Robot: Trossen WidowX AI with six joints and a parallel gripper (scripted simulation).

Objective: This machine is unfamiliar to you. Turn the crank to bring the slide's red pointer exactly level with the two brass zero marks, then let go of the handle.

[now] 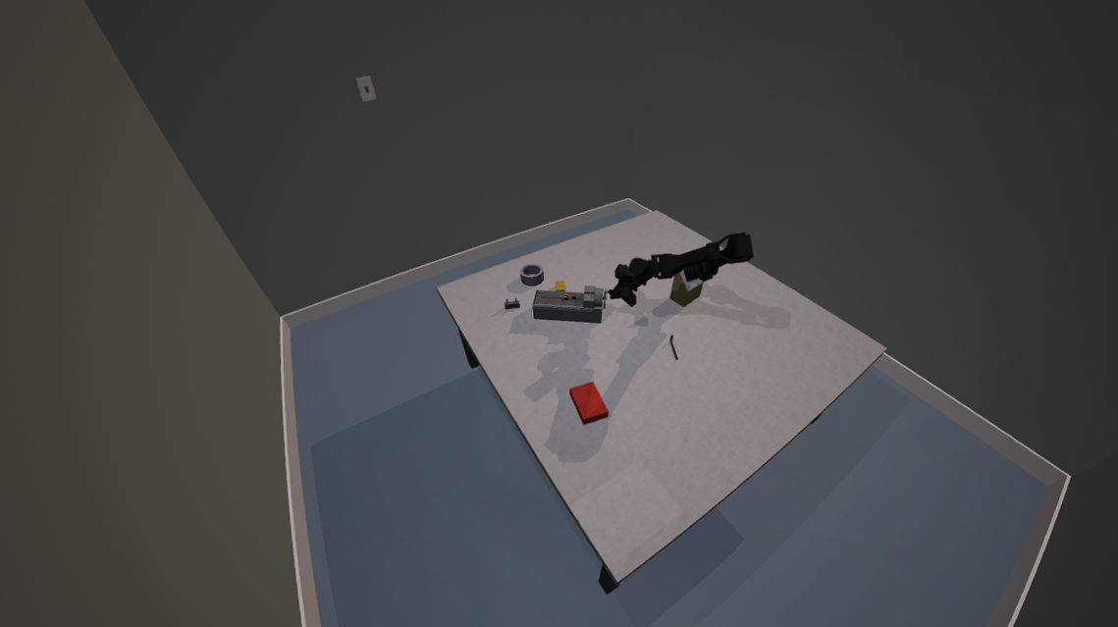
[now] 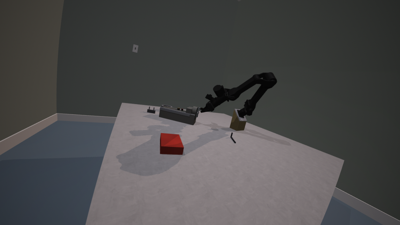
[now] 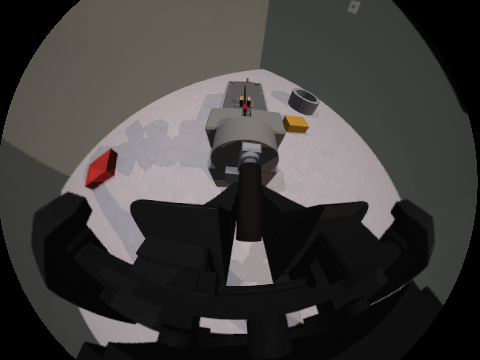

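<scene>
The grey machine (image 1: 567,313) (image 2: 176,115) (image 3: 243,134) stands on the table, with a round crank disc at its near end in the wrist view. A dark handle (image 3: 249,215) sticks out from the disc's crank arm. My gripper (image 1: 609,293) (image 2: 201,110) (image 3: 246,187) is shut on this handle, one finger on each side. The slide's red pointer (image 3: 245,106) shows in the slot beyond the disc. The two brass marks (image 3: 241,101) (image 3: 249,102) flank the slot. The pointer sits slightly on the crank side of them, not level.
A yellow block (image 1: 559,286) (image 3: 296,123) and a grey ring (image 1: 531,275) (image 3: 303,102) lie beside the machine. A small two-pin part (image 1: 511,304) (image 2: 151,111) lies past its far end. A red block (image 1: 589,403) (image 2: 171,144) (image 3: 102,168) and a black hex key (image 1: 674,347) (image 2: 232,138) lie on the table.
</scene>
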